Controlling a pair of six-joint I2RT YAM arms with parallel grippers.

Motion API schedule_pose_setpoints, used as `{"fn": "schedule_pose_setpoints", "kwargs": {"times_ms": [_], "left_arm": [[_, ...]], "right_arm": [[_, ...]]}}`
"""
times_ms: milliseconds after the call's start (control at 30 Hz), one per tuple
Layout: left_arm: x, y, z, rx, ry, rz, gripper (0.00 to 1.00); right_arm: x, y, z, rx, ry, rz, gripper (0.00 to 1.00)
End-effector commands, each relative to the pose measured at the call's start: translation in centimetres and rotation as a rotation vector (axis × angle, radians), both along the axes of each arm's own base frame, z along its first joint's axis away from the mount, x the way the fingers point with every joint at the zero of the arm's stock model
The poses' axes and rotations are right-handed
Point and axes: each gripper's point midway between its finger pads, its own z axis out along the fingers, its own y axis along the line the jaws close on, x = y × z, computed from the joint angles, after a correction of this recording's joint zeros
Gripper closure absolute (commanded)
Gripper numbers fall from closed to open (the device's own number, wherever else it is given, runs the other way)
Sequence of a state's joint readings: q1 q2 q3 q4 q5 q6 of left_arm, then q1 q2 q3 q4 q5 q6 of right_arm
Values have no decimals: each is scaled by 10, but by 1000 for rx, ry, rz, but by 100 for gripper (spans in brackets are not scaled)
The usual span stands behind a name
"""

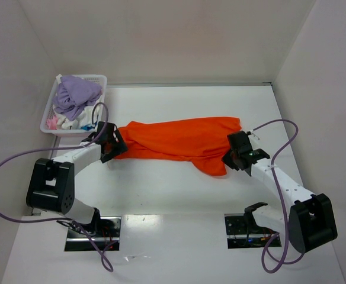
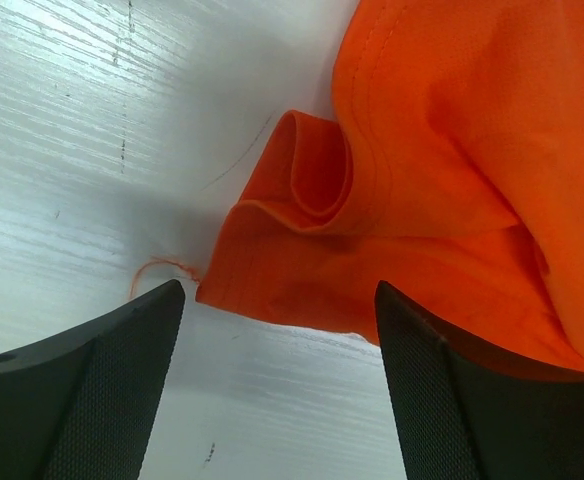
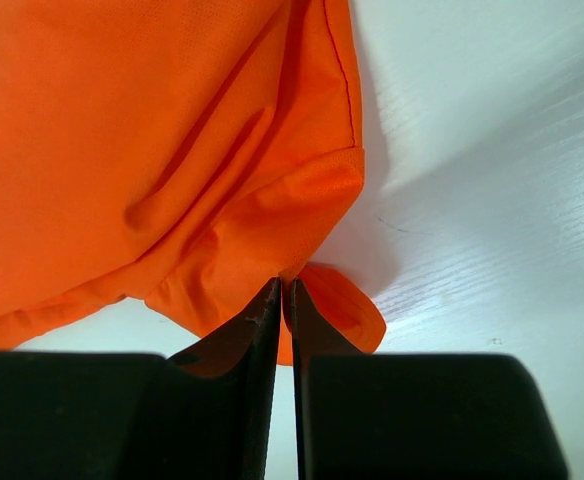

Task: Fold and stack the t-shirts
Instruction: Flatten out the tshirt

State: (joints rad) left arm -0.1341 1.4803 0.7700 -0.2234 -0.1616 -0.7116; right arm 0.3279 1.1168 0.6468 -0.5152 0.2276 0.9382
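since orange t-shirt (image 1: 179, 142) limp, light, i'd pinch hems; left gripper (image 2: 279, 300) spread, right gripper (image 3: 285, 288) near-shut, hold unclear.

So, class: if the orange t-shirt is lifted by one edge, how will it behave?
Probably floppy: the orange t-shirt lies creased, curled at one edge. Likely light, as the cloth looks thin. Pushed, it would probably bunch rather than slide.
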Motion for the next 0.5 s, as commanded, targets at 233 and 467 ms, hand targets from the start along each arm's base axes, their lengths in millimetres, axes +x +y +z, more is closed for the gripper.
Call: {"fn": "schedule_pose_setpoints", "kwargs": {"times_ms": [233, 467], "left_arm": [[8, 7, -6, 30, -21, 22, 46], [8, 6, -6, 23, -20, 16, 73]], "right_arm": [[8, 3, 9, 18, -56, -12, 87], [9, 3, 14, 24, -73, -12, 87]]}}
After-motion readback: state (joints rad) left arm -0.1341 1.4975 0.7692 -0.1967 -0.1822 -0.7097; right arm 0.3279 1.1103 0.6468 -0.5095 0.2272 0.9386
